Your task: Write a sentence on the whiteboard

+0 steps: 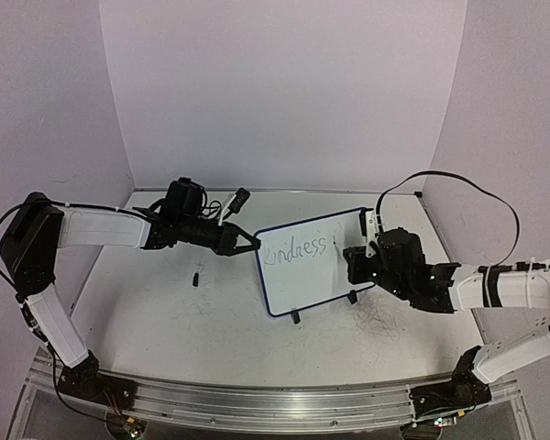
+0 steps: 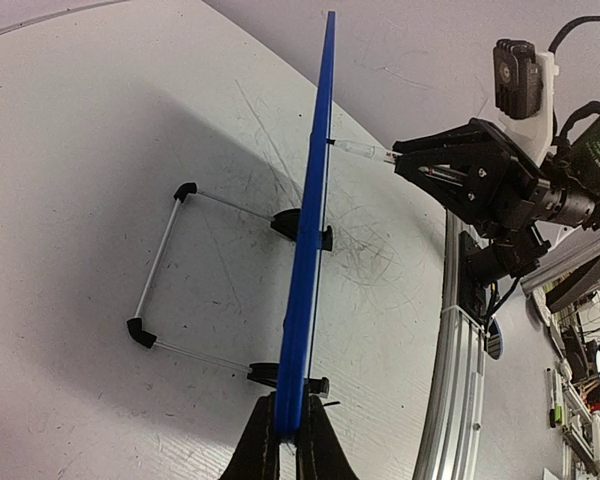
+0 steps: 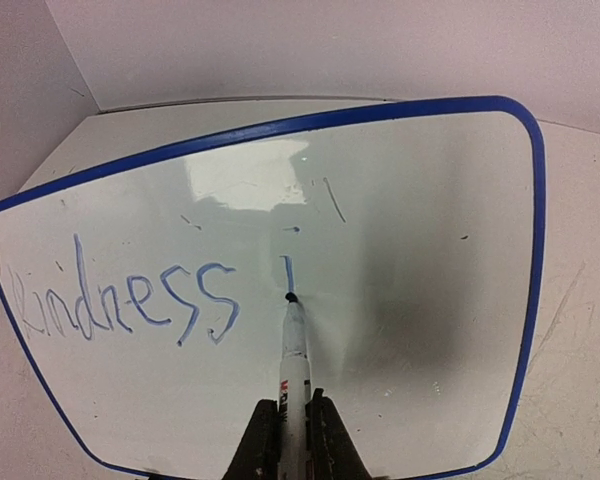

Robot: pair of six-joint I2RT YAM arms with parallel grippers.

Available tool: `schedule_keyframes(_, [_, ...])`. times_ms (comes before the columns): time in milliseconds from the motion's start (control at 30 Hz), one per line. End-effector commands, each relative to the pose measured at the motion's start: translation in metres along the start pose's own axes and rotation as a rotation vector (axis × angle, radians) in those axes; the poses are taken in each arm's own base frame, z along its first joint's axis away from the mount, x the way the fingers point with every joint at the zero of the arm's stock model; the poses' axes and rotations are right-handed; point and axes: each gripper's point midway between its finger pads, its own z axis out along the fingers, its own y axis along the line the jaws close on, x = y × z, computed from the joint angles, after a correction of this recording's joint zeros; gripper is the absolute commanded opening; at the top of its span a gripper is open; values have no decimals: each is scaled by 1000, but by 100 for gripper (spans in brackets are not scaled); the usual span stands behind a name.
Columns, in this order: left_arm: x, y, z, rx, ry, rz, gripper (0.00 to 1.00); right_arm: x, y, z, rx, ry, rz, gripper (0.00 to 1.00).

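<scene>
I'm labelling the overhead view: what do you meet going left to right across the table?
Small black piece → left gripper, clamping the board's edge → whiteboard → right gripper, holding the marker.

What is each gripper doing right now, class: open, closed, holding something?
Left gripper: closed on the whiteboard edge.
Right gripper: closed on a marker, tip touching the whiteboard.

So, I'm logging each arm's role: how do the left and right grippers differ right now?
The left gripper clamps the whiteboard by its edge; the right gripper clamps a marker. The left gripper meets the board edge-on; the right gripper faces its writing surface, marker tip touching after "Kindness". Both have jaws shut on something.
</scene>
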Motion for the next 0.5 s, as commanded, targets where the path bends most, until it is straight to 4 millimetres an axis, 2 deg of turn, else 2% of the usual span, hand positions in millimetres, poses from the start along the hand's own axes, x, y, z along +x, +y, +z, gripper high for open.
schedule_keyframes(0, [-8,2,-4,-46,-3,62,0,-11,1,-7,-15,-27,25,0])
schedule_keyframes(100, [-7,3,-4,-50,-1,64,0,-22,-2,-16,-16,-71,32,0])
schedule_keyframes(467, [-8,2,-5,-52,-2,68,0,-36,-5,-11,31,-104,1,0])
